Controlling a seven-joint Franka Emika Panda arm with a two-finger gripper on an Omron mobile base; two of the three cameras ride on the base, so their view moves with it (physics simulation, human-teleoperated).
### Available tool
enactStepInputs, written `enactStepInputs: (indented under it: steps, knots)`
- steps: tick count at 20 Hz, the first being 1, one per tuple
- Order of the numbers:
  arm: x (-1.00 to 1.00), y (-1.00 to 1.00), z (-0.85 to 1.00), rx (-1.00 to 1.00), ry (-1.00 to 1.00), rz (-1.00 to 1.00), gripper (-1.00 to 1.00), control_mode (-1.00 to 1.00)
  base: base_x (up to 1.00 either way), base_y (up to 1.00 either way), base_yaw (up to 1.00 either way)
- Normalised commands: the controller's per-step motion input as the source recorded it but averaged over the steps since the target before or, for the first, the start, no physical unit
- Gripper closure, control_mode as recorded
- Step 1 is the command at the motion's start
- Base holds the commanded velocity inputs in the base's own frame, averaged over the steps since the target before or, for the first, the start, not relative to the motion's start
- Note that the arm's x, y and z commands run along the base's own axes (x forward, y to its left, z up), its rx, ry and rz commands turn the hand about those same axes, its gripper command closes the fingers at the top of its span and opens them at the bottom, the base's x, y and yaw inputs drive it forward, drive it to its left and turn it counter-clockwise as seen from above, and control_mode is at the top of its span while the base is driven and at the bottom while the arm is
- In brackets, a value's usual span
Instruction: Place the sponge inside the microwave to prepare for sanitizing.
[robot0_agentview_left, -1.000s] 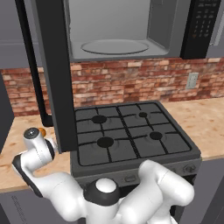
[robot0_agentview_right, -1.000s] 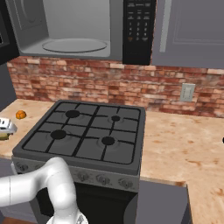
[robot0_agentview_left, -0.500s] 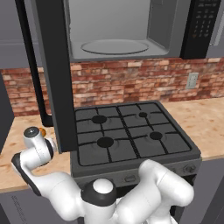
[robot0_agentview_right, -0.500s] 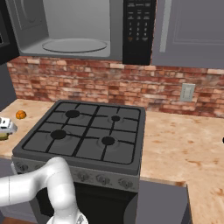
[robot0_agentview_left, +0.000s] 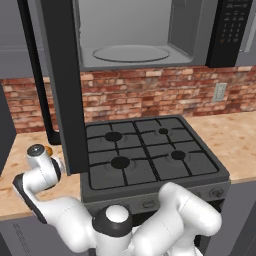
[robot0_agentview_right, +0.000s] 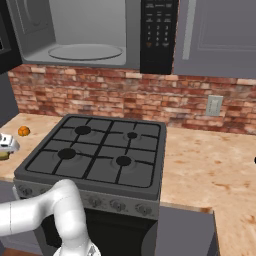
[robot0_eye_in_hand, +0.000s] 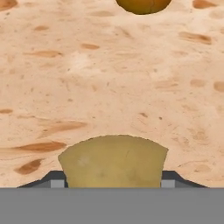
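Sponge sits between tool tips at hand view bottom centre, apparently gripped, low over the counter; weak pinch could drop it before the microwave, upper frame.

The large dark grey over-range microwave hangs above the black four-burner stove, flanked by light wooden counter.

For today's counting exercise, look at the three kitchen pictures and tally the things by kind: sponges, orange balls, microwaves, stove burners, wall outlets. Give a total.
Sponge: 1
Orange ball: 1
Microwave: 1
Stove burners: 4
Wall outlet: 1
Total: 8
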Motion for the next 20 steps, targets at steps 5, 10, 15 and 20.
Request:
enactStepInputs:
  steps: [5,10,15,20]
  knots:
    - [0.02,-0.47,0.23,0.0,-0.01,-0.03,1.0,-1.0,0.0,0.0,0.0]
    - [0.0,-0.38,0.33,0.0,-0.04,-0.03,1.0,-1.0,0.0,0.0,0.0]
    - [0.0,-0.47,0.28,0.0,-0.04,0.0,1.0,-1.0,0.0,0.0,0.0]
    - [-0.07,-0.53,0.4,0.0,-0.03,0.0,1.0,-1.0,0.0,0.0,0.0]
